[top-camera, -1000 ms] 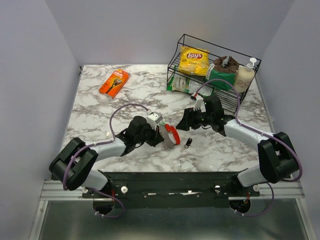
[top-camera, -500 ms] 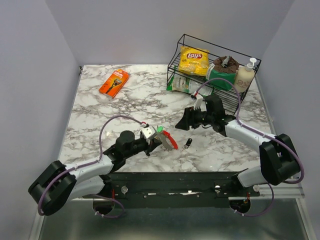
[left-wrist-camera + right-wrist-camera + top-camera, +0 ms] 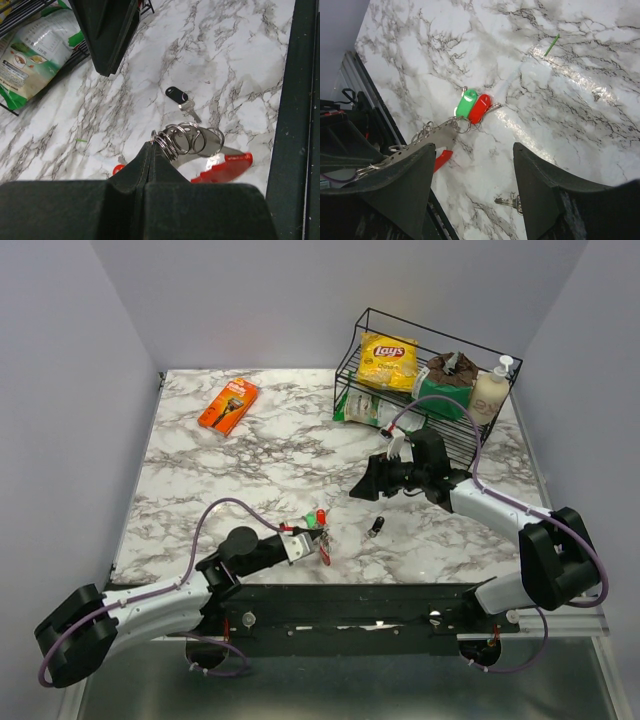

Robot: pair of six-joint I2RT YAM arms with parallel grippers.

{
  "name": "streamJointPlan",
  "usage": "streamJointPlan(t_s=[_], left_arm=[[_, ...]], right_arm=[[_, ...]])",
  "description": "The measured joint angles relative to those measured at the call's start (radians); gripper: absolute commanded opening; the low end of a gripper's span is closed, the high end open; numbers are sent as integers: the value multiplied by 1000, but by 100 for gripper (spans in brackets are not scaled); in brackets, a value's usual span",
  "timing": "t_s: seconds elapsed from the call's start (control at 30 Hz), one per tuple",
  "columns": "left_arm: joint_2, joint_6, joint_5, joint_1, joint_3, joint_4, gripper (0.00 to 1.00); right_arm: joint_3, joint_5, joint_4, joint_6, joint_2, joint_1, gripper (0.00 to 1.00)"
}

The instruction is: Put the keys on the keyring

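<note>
Left gripper [image 3: 151, 148] pinches shut on the keyring [image 3: 212, 145] at the six o'clock edge of the marble table [image 3: 250, 440], likely steadying it; green and red keys [image 3: 472, 106] trail from it. Right gripper [image 3: 475, 170] gapes empty at its one o'clock; a black-headed key [image 3: 177, 95] lies loose at its three o'clock.

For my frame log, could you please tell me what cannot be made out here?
Left wrist: the left gripper covers part of the keyring.
Right wrist: the right gripper hides the head of the loose key.
Top external: the green and red keys are too small to show how they attach.
</note>
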Motion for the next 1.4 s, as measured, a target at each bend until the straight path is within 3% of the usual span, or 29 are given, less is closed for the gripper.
streamJointPlan(t_s=[0.5,0.97,1.4], left_arm=[[105,23,-99,-14,31,40,0],[484,-96,-198,-14,234,-47,0],[476,-14,-261,-14,276,-56,0]], right_arm=[[2,-18,1,-1,12,0,71],[4,-32,-6,-23,14,0,72],[4,-24,-19,-34,-4,0,72]])
